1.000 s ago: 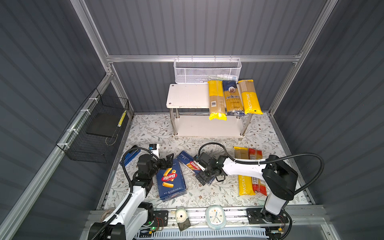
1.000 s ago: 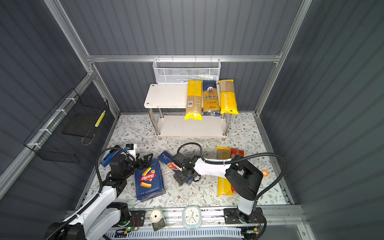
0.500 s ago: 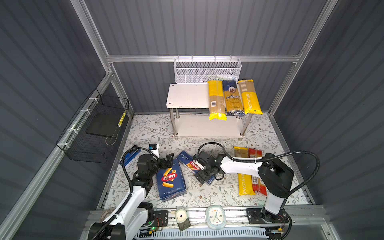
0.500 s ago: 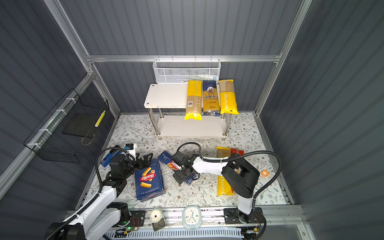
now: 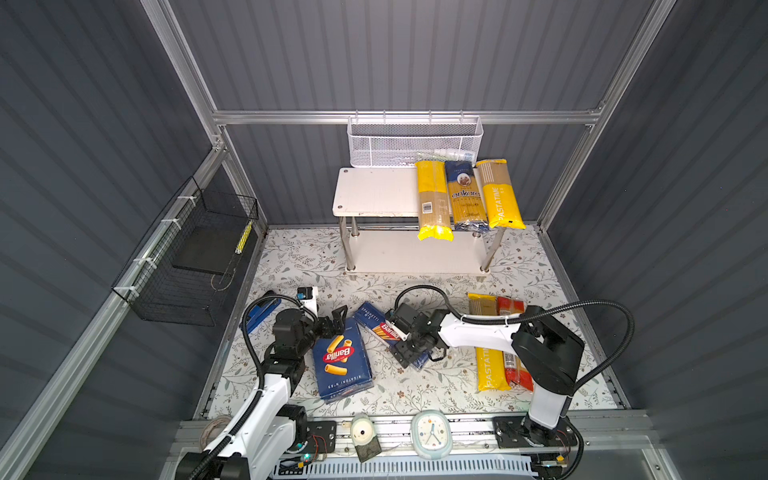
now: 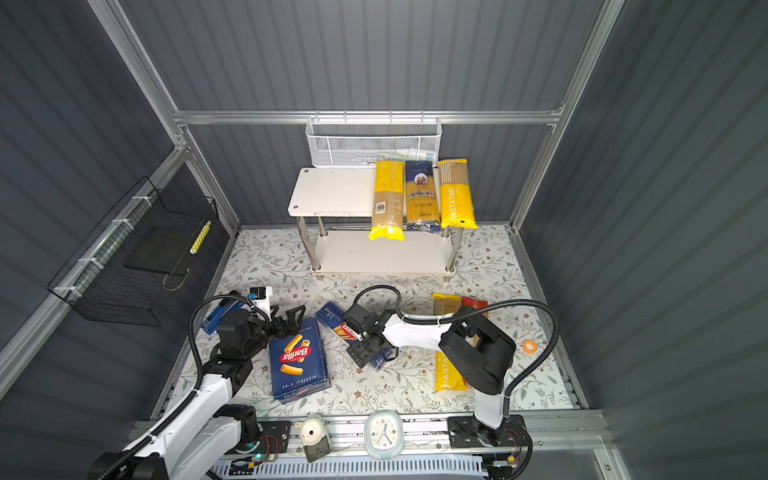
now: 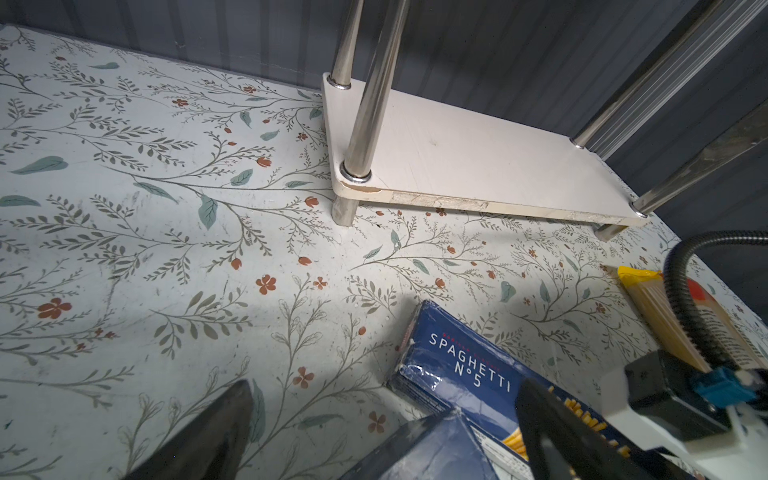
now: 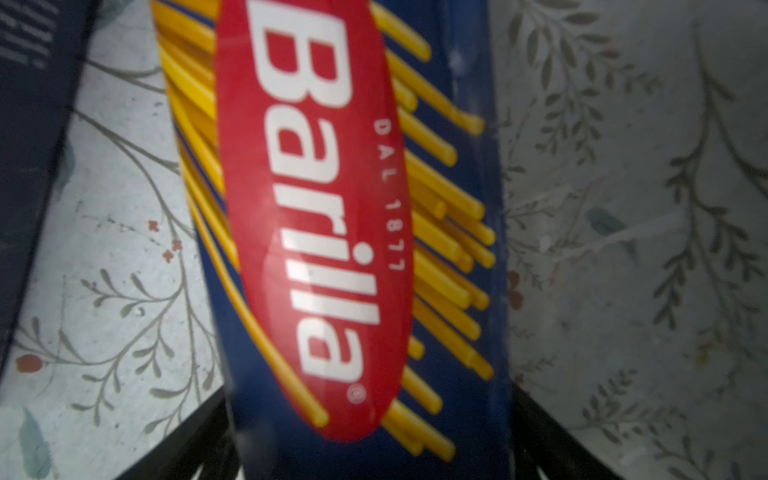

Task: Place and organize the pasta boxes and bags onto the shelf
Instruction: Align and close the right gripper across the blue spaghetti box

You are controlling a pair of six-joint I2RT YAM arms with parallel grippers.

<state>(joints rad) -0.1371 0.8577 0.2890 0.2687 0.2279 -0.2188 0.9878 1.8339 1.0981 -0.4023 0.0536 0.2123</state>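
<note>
White mesh basket [image 5: 415, 145], upper centre: pale contents, too faint to identify. Black wire basket [image 5: 187, 257], left wall: a dark flat slab [image 5: 203, 249] and a slim yellow item [image 5: 244, 237] leaning at its right side. Shelf [image 5: 374, 191], top tier, right half: plain yellow bag [image 5: 433, 203], ankara bag [image 5: 465, 195] and shelf PASTATIME bag [image 5: 500, 199] side by side, their near ends overhanging the front edge. On the floral table [image 5: 415, 390], right of centre: floor PASTATIME bag [image 5: 490, 370] with the red bag [image 5: 515, 370] against its right side, both partly under the right arm. Rigatoni box [image 5: 343, 365] lies flat lower centre, with the spaghetti box [image 5: 374, 322] diagonal just to its right. Right gripper [image 5: 411, 353] sits down over the spaghetti box, jaws spread astride it; in the wrist view the fingers [image 8: 195, 436] stand right at the long edges of the box, but whether they press on it cannot be told. Left gripper [image 5: 334, 322] hangs at the far edge of the rigatoni box, jaws apart, holding nothing. Against one second earlier: right gripper shifted slightly leftward; left arm, boxes and bags unchanged.
</note>
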